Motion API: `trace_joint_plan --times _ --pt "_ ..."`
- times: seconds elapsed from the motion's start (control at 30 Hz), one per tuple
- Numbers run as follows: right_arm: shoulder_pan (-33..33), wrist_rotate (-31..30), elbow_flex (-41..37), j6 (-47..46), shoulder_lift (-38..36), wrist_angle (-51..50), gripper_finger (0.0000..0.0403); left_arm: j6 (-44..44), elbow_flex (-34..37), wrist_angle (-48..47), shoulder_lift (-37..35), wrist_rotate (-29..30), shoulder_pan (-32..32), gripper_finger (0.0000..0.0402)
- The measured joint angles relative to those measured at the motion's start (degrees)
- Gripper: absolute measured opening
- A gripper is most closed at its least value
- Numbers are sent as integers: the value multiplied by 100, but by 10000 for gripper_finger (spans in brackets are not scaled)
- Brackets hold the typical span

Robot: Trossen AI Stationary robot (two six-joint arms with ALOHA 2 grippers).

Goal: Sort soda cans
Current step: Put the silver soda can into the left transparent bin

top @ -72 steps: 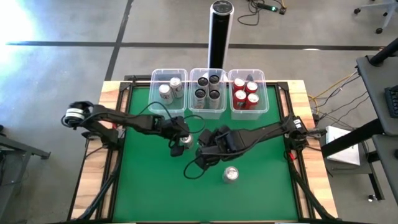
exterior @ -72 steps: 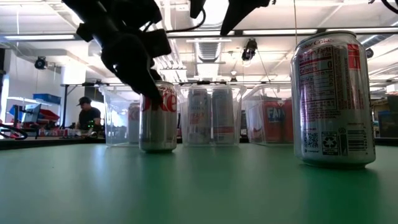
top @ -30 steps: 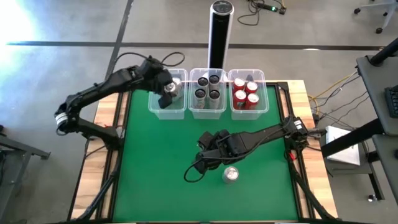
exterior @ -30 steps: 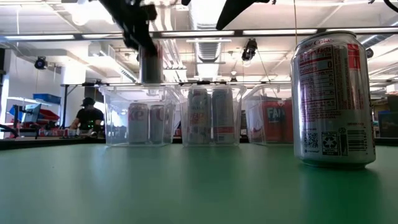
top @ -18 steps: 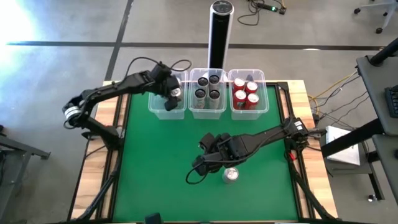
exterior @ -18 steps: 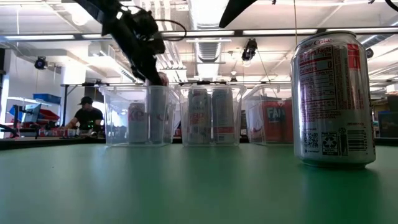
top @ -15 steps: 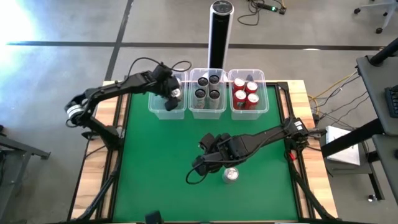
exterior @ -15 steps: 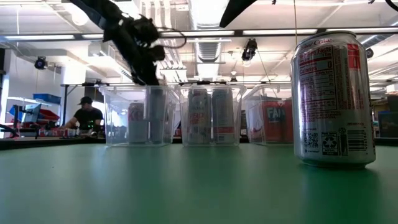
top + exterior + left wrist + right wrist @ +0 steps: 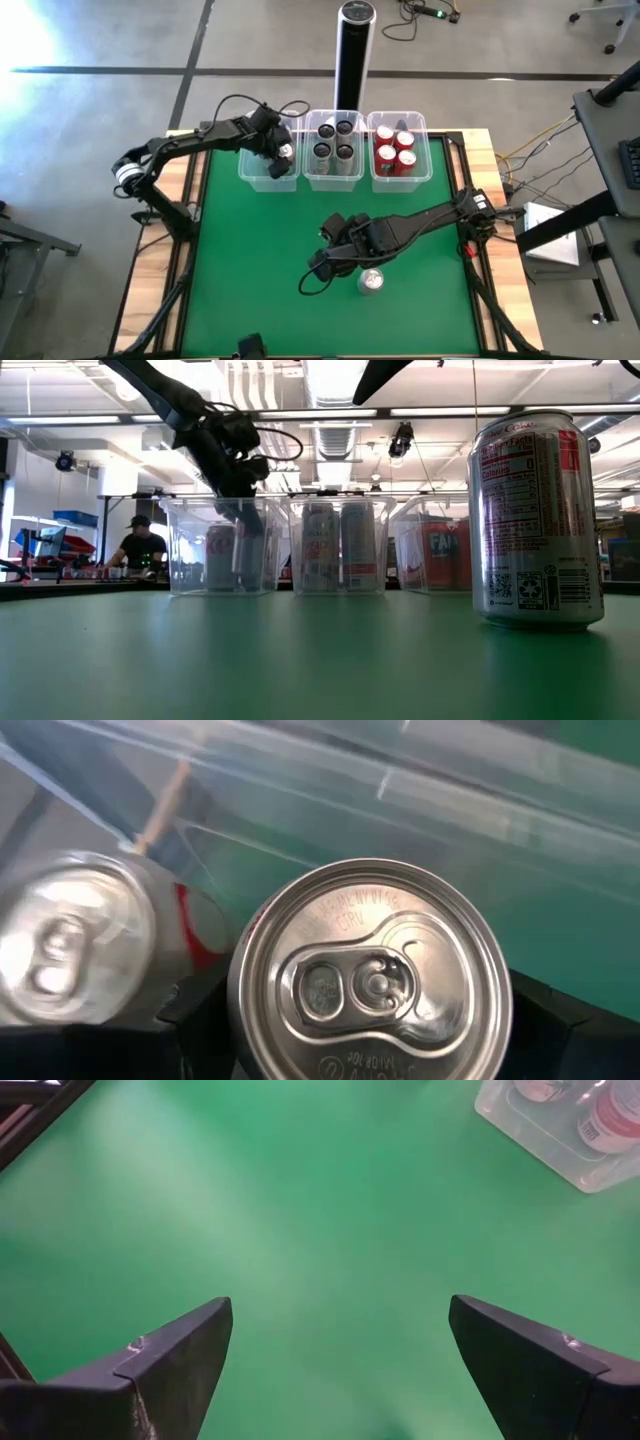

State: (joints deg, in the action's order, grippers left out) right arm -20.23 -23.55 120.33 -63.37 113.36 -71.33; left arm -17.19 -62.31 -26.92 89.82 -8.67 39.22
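Soda cans, sorted nearly all: one silver can (image 9: 370, 975) pinched between the left gripper (image 9: 283, 152) fingers, lowered inside the left clear bin (image 9: 250, 166), close beside another silver can (image 9: 70, 940). In the low view, same gripper (image 9: 240, 495) reaching down through the bin's open top among the cans there. Middle bin (image 9: 334, 176) holding four dark cans (image 9: 334, 140); right bin (image 9: 400, 178) holding four red cans (image 9: 395, 147). Behind the bins, a tall black cylinder post (image 9: 353, 50). Nearer the front, right gripper (image 9: 330, 262) spread wide and empty over the green mat (image 9: 250, 280), just beside a lone silver can (image 9: 371, 281) standing upright, same can looming large in the low view (image 9: 537, 520). Far in the background, a seated person (image 9: 141, 545).
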Motion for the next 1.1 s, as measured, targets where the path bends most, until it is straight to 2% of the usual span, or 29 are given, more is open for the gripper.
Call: trace_joint_plan --times 0.53,0.83,1.1 --pt "2 0 0 32 0 -55 368 149 10 118 145 -58 9 289" --pt "2 0 0 32 0 -48 368 124 10 118 143 -28 5 363" --pt "2 0 0 7 0 -44 368 127 10 98 107 2 4 363"
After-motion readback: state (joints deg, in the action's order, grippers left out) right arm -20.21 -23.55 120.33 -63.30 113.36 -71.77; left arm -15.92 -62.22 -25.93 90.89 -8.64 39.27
